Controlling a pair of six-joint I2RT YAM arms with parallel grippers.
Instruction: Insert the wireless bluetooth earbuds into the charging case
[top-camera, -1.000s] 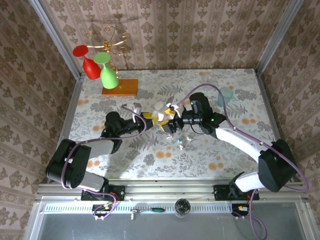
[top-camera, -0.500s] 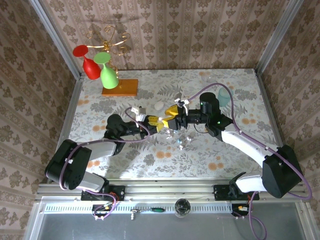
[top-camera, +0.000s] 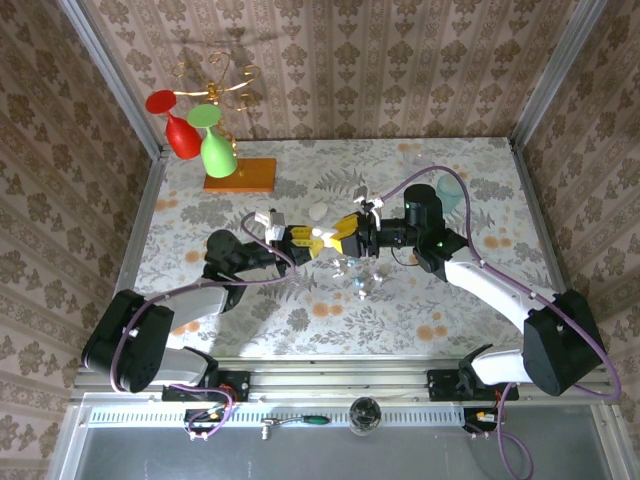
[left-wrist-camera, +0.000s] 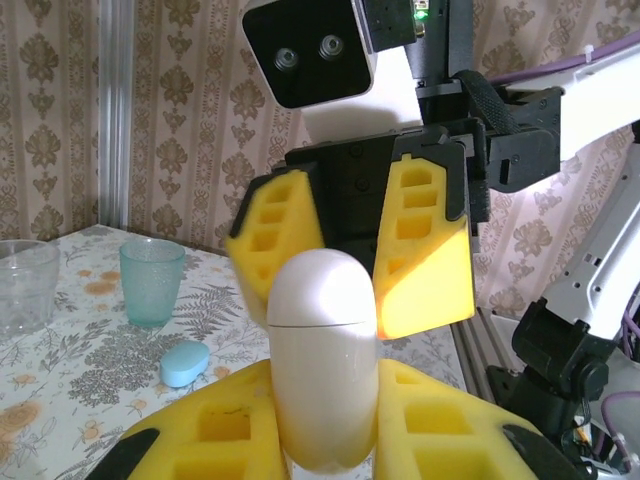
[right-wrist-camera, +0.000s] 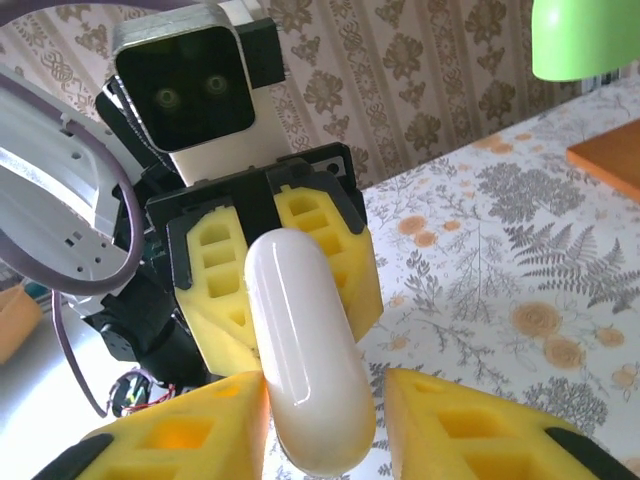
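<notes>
My left gripper (left-wrist-camera: 325, 420) is shut on one half of a white capsule-shaped item (left-wrist-camera: 322, 340) with a fine seam near its far end, held level above the table's middle (top-camera: 322, 233). My right gripper (right-wrist-camera: 325, 430) faces it from the other side. Its yellow pads straddle the capsule's (right-wrist-camera: 300, 330) other end: one pad touches it, and a narrow gap shows at the other. The light-blue charging case (left-wrist-camera: 185, 363) lies shut on the table near a teal cup. Tiny glinting pieces, seemingly the earbuds (top-camera: 361, 285), lie on the table just in front of the grippers.
A teal cup (top-camera: 450, 190) and a clear glass (left-wrist-camera: 25, 285) stand at the far right. A white pebble-like item (top-camera: 318, 210) lies behind the grippers. A red and a green glass hang on a stand with an orange base (top-camera: 240, 175) at the far left.
The right gripper has risen slightly and narrowed its jaws around the capsule's free end. The left gripper has risen a little, still holding the capsule.
</notes>
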